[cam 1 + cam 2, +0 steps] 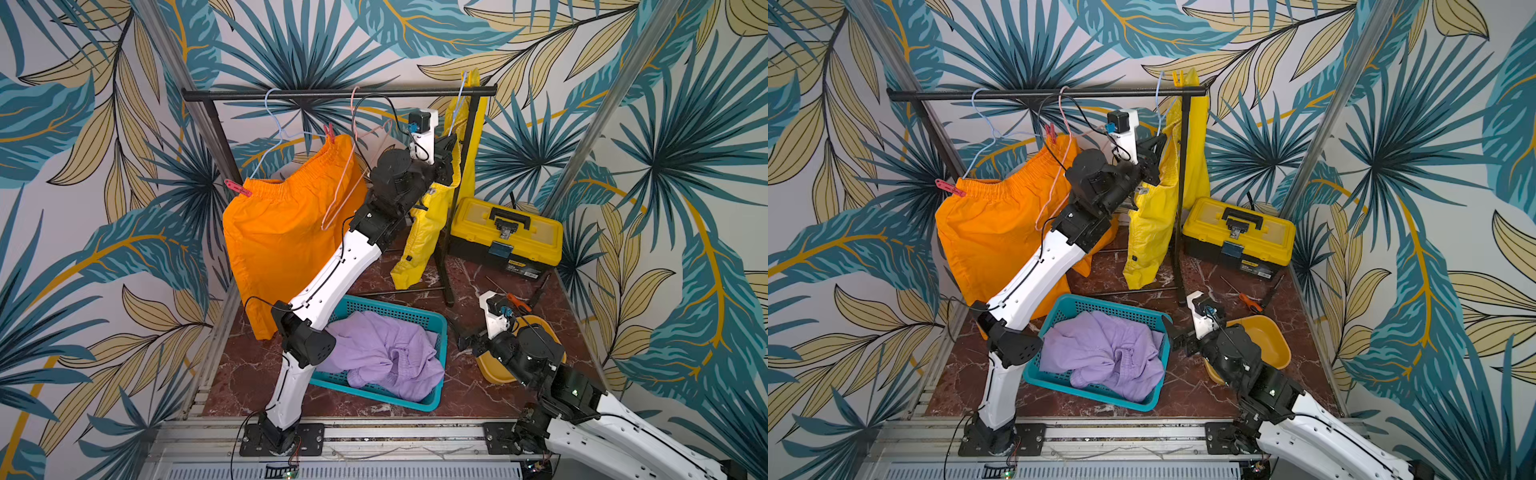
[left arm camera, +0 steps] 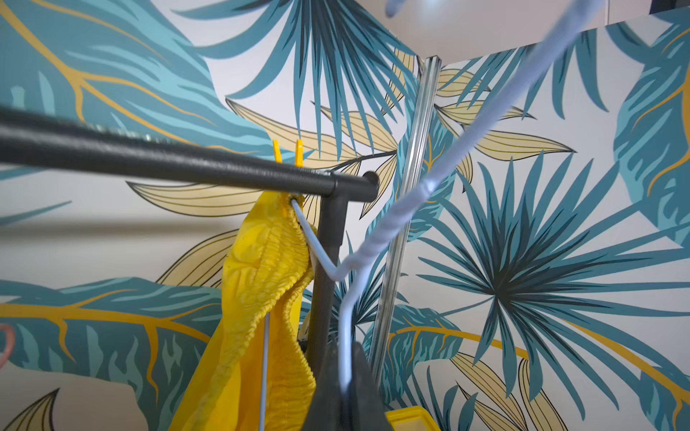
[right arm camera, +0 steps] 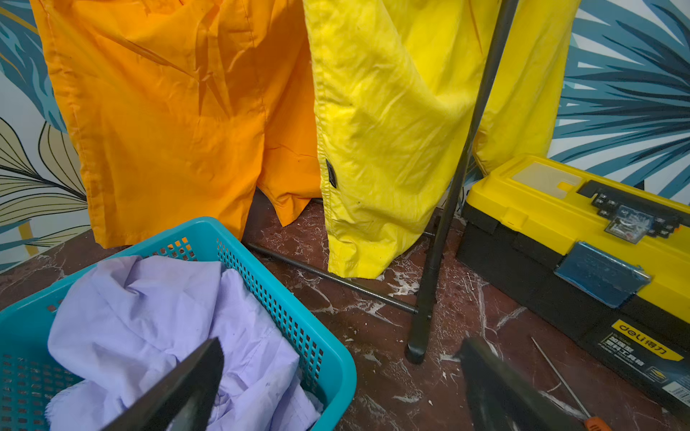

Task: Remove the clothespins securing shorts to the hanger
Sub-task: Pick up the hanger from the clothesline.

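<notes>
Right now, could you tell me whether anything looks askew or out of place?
Yes: the yellow shorts hang lopsided from one end of the tilted pale blue wire hanger, with only one yellow clothespin visible, near the end of the black rail. The left gripper is shut on the hanger's wire.

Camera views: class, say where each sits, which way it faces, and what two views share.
Top views: above the arms' bases, looking down on the rail, left arm, right arm.
Left wrist: raised near the rail, facing the yellow clothespin and yellow shorts; left tool shut on the blue hanger.
Right wrist: low, facing the basket and toolbox; right tool open.
Shared: both wrist views show the yellow shorts.
</notes>
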